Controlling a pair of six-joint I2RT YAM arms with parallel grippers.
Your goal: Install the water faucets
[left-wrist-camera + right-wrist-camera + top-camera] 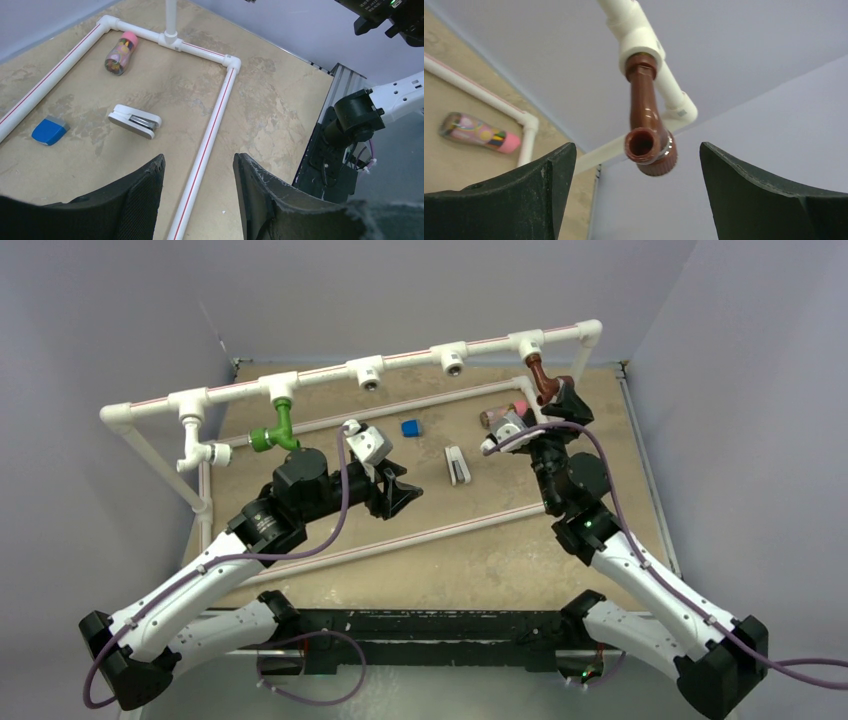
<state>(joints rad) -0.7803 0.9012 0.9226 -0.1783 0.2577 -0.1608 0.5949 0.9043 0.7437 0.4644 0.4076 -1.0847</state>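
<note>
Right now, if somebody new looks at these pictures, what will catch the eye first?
A reddish-brown faucet hangs from the raised white pipe rail near its right end, between the open fingers of the right tool, which do not touch it. Further left on the rail sit a green faucet and a white faucet.

The top camera sits high and far back, looking down on the whole tan stone-look table [500, 560]. The left wrist camera looks down at it from close. The right wrist camera looks up, very near the reddish-brown elbow-shaped plastic faucet [646, 125]. All three views share the colourful pink-capped cylinder [121, 52].
</note>
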